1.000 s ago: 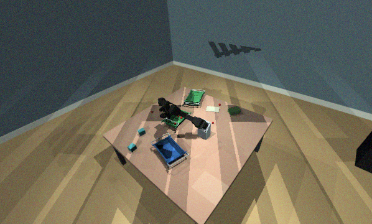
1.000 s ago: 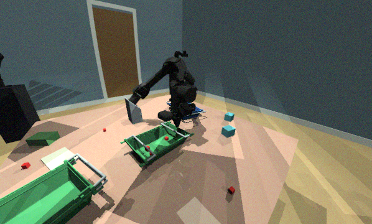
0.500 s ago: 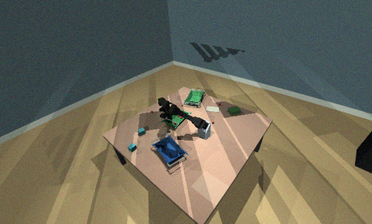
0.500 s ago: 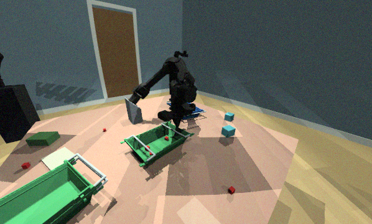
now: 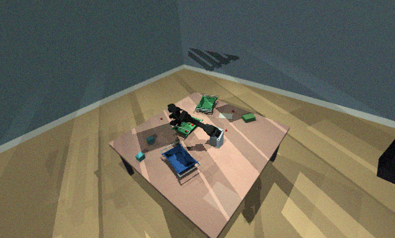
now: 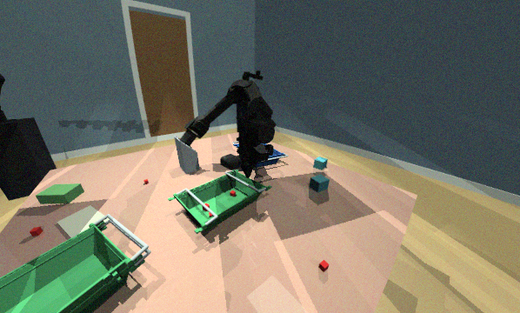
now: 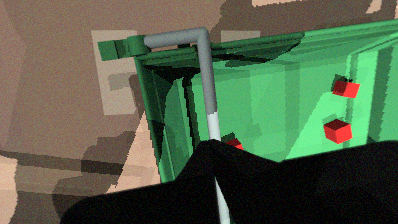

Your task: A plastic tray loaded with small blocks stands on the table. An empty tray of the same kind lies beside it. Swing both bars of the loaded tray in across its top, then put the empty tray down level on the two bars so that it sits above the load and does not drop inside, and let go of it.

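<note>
The loaded green tray [image 5: 183, 129] [image 6: 222, 203] [image 7: 260, 90] stands on the table with several small red blocks [image 6: 233, 193] [image 7: 338, 131] inside. Its near-gripper bar [image 6: 244, 182] [image 7: 206, 75] lies across the top, inward of the end wall. Its other bar [image 6: 200, 203] also lies across the top, at the opposite end. My gripper [image 6: 248, 175] [image 7: 207, 147] is shut, nothing visibly pinched, its tips at the first bar's middle; contact is unclear. The empty green tray [image 5: 207, 103] [image 6: 47, 283] stands apart, its visible bar [image 6: 127, 233] swung out over its end.
A blue tray [image 5: 181, 158] [image 6: 277, 154] with wire bars stands on the other side of the arm. An upright grey box [image 5: 216, 140] [image 6: 187, 157] is beside the arm. Two teal cubes [image 5: 140, 156] [image 6: 319, 183], a green block [image 5: 248, 118] [image 6: 60, 193] and several loose red blocks [image 6: 323, 265] lie around.
</note>
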{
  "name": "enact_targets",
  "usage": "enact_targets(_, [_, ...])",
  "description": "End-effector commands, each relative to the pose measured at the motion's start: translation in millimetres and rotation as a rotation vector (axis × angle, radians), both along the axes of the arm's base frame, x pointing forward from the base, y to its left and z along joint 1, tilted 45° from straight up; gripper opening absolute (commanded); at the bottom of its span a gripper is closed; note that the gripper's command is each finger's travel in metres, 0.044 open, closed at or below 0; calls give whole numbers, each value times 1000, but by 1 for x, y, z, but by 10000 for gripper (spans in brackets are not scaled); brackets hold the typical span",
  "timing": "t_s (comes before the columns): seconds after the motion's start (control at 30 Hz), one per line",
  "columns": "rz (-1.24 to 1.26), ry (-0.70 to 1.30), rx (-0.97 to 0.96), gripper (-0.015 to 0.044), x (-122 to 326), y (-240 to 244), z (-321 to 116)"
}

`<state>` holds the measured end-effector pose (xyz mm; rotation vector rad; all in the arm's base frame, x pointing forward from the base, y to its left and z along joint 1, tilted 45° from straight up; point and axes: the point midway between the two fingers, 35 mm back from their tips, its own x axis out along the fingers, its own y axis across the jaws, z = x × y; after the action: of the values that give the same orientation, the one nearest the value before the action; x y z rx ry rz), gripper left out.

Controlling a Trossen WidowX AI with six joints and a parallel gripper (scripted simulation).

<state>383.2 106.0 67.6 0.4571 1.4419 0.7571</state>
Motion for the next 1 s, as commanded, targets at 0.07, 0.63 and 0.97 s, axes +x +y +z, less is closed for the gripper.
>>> enact_targets(0.07, [0, 0, 0, 53, 0, 0, 0])
enact_targets(0.63, [0, 19, -10, 440, -1, -32, 47])
enact_targets(0.97, [-73, 92, -102, 440, -102, 67, 109])
